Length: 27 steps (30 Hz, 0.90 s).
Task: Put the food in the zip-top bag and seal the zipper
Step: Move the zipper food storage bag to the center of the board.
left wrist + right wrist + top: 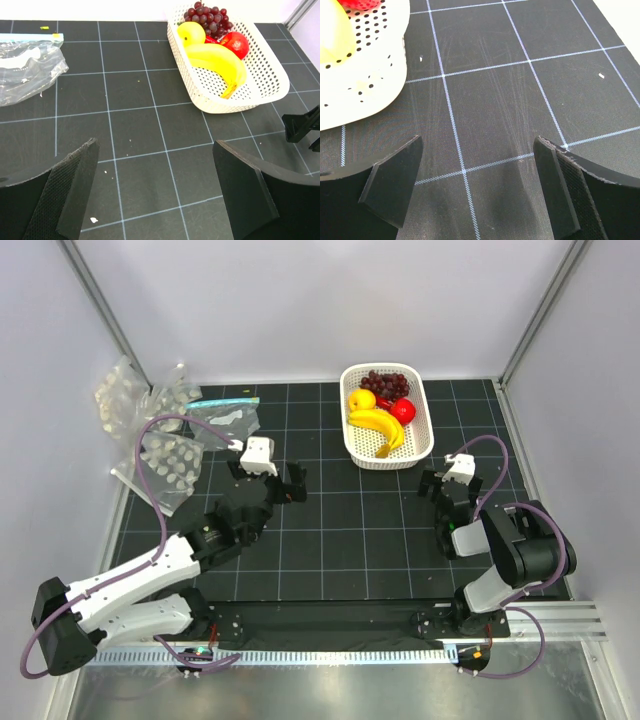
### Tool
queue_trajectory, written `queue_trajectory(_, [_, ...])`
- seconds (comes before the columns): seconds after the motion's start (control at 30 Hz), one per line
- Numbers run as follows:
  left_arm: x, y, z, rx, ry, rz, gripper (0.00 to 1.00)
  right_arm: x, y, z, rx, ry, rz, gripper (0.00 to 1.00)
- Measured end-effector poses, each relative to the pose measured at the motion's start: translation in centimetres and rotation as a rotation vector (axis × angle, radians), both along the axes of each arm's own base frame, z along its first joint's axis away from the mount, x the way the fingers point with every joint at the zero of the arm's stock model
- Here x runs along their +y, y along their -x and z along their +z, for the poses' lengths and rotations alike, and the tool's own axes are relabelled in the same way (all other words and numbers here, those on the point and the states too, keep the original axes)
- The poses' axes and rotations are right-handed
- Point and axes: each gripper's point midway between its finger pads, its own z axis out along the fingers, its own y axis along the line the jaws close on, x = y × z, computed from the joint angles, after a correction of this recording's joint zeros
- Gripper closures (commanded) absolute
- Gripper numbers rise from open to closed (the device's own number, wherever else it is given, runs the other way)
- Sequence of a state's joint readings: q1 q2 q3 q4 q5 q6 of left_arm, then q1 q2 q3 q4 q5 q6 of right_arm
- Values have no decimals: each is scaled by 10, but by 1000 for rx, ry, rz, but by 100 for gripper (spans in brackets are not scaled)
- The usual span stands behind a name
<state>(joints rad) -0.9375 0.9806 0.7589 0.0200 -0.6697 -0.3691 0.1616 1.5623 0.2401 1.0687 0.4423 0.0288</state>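
Note:
The food sits in a white perforated basket (415, 445) (272, 85) at the back right: a banana (378, 427) (217, 60), a round yellow fruit (361, 399) (190, 32), a round red fruit (403, 410) (236, 45) and dark grapes (385, 383) (210, 17). The zip-top bag (228, 422) (35, 75) lies crumpled at the back left, a pale band across it; I can make out the zipper clearly. My left gripper (270, 480) (155, 150) hangs open and empty between bag and basket. Just in front of the basket, my right gripper (447, 490) (477, 145) is open and empty too.
A teal strip (222, 400) (30, 37) runs along the back edge of the pouch. Bumpy clear packs (165, 462) pile up at the far left against the wall. The basket's corner (360, 85) is close to my right gripper's left finger. White walls enclose the black grid mat (340, 530).

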Motion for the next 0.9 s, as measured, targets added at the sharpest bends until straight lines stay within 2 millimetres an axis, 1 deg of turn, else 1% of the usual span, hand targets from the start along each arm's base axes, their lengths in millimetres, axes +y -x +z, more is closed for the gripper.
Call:
queue_trajectory(0.23, [1, 0, 0, -3, -12, 0, 0, -1, 2, 4, -14, 7, -23, 0])
queue_trajectory(0.4, [10, -7, -6, 6, -34, 60, 0, -1, 6, 9, -48, 6, -31, 0])
queue_trajectory(0.53, [16, -15, -16, 27, -64, 109, 0, -3, 11, 9, -54, 7, -35, 0])
queue_trajectory(0.6, [22, -20, -23, 47, -80, 154, 0, -3, 12, 9, -58, 8, -34, 0])
queue_trajectory(0.67, [31, -28, -31, 74, -91, 213, 0, -4, 15, 12, -66, 9, -34, 0])
queue_trajectory(0.7, [38, -33, -39, 99, -92, 260, 0, -4, 17, 16, -64, 10, -33, 0])
queue_trajectory(0.73, [44, -36, -41, 104, -91, 284, 0, -4, 17, 25, -84, 6, -34, 0])
queue_trajectory(0.77, [54, -42, -46, 128, -91, 331, 0, -4, 17, 35, -102, 1, -31, 0])
queue_trajectory(0.8, [63, -47, -53, 151, -89, 373, 0, -3, 17, 51, -134, -5, -29, 0])
queue_trajectory(0.87, [85, -57, -64, 198, -74, 459, 0, -3, 17, 89, -232, -36, -29, 0])
queue_trajectory(0.9, [97, -62, -71, 223, -58, 503, 0, -2, 17, 102, -266, -53, -30, 1])
